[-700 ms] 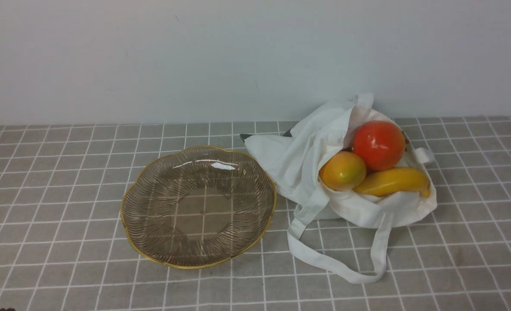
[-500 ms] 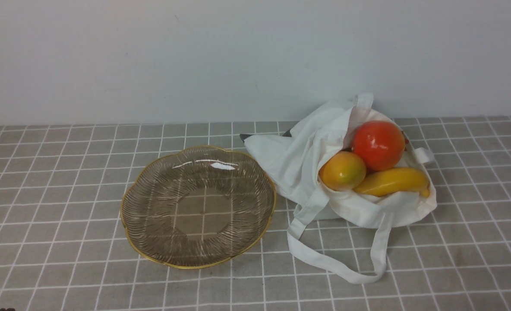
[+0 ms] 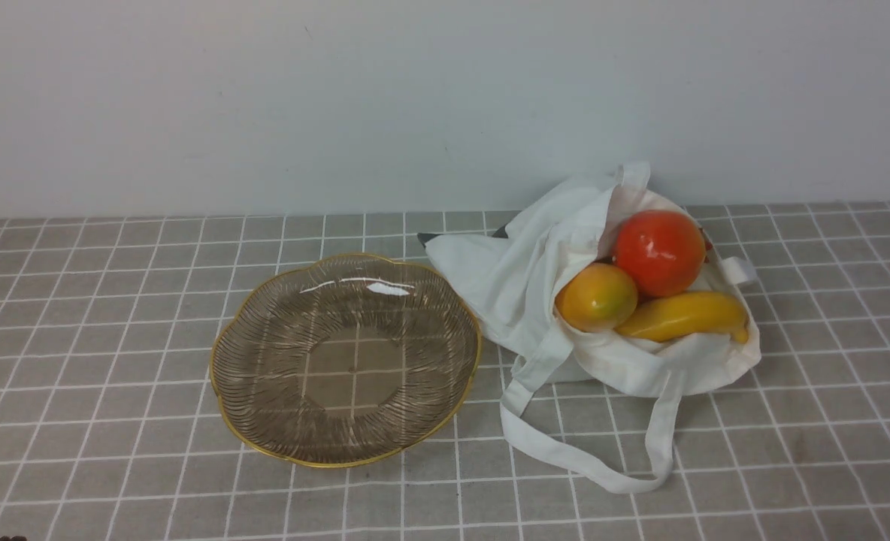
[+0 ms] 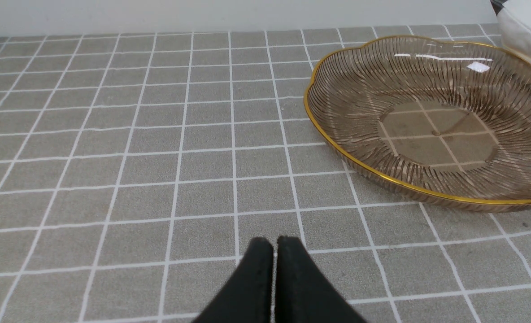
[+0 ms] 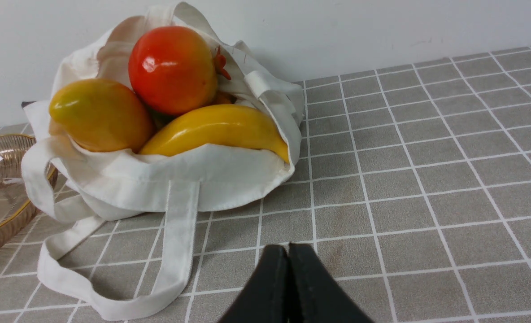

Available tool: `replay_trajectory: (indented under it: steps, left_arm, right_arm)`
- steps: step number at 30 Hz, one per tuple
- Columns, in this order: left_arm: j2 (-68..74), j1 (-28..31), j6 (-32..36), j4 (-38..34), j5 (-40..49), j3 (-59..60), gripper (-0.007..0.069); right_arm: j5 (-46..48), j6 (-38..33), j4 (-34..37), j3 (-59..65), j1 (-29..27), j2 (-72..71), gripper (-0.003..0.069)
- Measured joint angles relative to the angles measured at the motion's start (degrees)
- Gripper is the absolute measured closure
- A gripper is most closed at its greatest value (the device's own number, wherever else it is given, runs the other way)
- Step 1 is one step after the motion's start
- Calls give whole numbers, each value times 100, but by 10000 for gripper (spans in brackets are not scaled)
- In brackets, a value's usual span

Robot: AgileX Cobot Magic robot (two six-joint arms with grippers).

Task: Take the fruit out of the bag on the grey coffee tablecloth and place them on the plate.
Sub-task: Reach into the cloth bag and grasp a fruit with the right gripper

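Note:
The white bag [image 3: 535,278] lies open on the grey tablecloth [image 3: 114,300], right of the plate [image 3: 264,443]. In its mouth sit a red-orange ball [image 3: 659,252], a yellow-orange mango-like fruit [image 3: 597,297] and a banana [image 3: 682,315]. The plate holds nothing. In the right wrist view my right gripper [image 5: 288,246] is shut and empty above the cloth, short of the bag [image 5: 180,179], ball [image 5: 171,67] and banana [image 5: 216,130]. In the left wrist view my left gripper [image 4: 274,240] is shut and empty, short of the plate [image 4: 319,130]. Neither gripper shows in the front view.
A pale wall [image 3: 415,98] runs close behind the bag and plate. One long white strap [image 3: 580,458] loops out over the cloth in front of the bag. A dark edge [image 3: 426,237] peeks out behind the bag's left corner.

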Motion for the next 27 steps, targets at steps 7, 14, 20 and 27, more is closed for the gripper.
replay_trajectory:
  steps: [7, 14, 20, 27]
  left_arm:
    - [0, 0, 0, 0, 0, 0, 632]
    - [0, 0, 0, 0, 0, 0, 632]
    - [0, 0, 0, 0, 0, 0, 632]
    - [0, 0, 0, 0, 0, 0, 632]
  right_arm:
    - [0, 0, 0, 0, 0, 0, 673]
    - [0, 0, -20, 0, 0, 0, 673]
    - [6, 0, -103, 0, 0, 0, 673]
    - [-881, 456, 757, 48, 0, 0, 673]
